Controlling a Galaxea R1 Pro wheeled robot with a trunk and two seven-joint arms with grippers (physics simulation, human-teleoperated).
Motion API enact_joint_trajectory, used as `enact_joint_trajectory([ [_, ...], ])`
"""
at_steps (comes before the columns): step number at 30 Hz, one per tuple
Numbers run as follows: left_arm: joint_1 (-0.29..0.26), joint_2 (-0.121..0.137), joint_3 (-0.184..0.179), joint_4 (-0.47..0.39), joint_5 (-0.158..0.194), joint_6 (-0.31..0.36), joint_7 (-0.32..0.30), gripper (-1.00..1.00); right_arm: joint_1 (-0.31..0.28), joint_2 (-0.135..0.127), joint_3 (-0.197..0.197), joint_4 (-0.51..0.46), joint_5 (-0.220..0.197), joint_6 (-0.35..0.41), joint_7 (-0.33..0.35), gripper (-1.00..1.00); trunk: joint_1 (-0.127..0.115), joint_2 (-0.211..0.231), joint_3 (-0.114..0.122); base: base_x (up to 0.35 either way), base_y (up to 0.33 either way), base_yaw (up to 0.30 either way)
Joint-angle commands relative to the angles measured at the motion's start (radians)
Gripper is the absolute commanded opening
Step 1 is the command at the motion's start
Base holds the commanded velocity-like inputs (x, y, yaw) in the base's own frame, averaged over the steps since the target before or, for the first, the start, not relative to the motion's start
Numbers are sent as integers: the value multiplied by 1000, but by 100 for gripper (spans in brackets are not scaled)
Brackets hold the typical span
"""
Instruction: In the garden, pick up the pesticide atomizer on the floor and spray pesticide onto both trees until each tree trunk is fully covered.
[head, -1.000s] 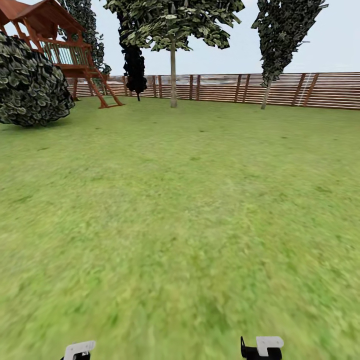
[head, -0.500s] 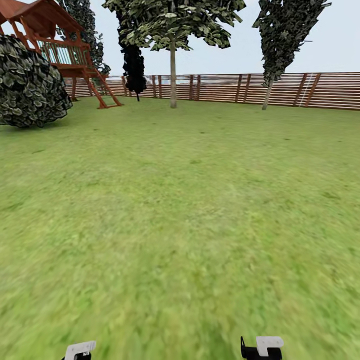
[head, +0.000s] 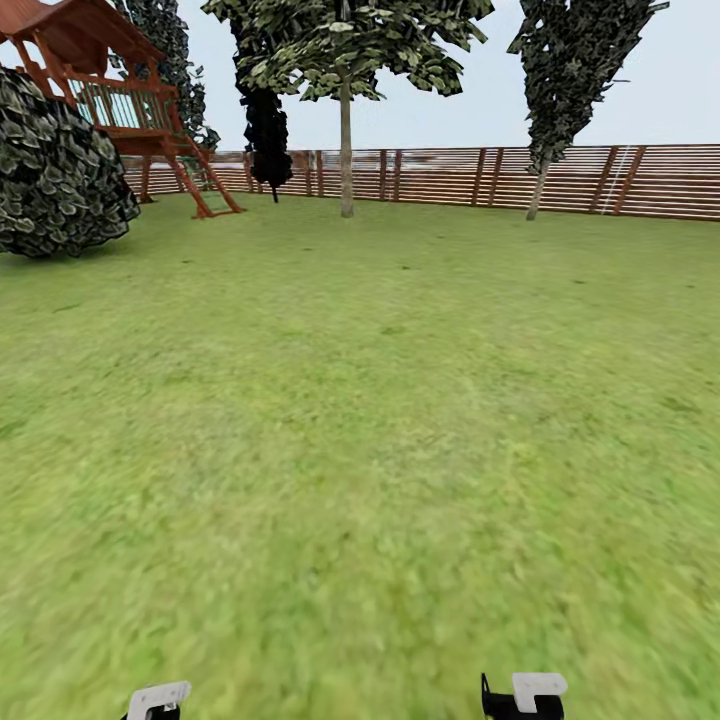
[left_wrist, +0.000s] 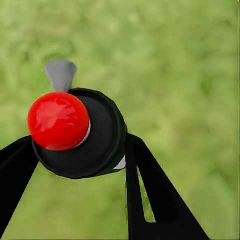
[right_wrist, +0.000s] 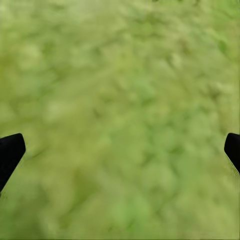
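Note:
In the left wrist view my left gripper (left_wrist: 80, 147) is shut on the pesticide atomizer (left_wrist: 97, 135), a dark round body with a red knob (left_wrist: 58, 120) and a grey nozzle (left_wrist: 60, 75), held over blurry green grass. My right gripper (right_wrist: 122, 150) is open above the grass floor (right_wrist: 120, 100), with only its two black fingertips (right_wrist: 11, 150) at the frame edges and nothing between them. Far ahead by the fence, a tall leafy tree (head: 345, 60) rises on a straight bare trunk (head: 346, 155).
A wide lawn (head: 360, 420) stretches to a brown slatted fence (head: 600, 180). A big round bush (head: 55, 170) and a wooden play tower (head: 120, 100) stand at the far left. Dark narrow trees (head: 575, 70) grow along the fence. White arm parts (head: 158, 698) show at the bottom edge.
The whole head view has shifted slightly: the bush and play tower slid left and the fence-side trees drifted right. The camera moved; both arms hold the same pose.

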Motion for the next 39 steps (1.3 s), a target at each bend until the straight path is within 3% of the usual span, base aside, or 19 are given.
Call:
enact_joint_trajectory([
  [1, -1, -1, 6, 1, -2, -3, -3, -100, 0, 0, 9, 0, -9, -2, -2, 100, 0, 0, -1, 339, 0, 0],
  [39, -1, -6, 5, 2, -3, -3, -4, -100, 0, 0, 9, 0, -9, -2, -2, 100, 0, 0, -1, 339, 0, 0],
])
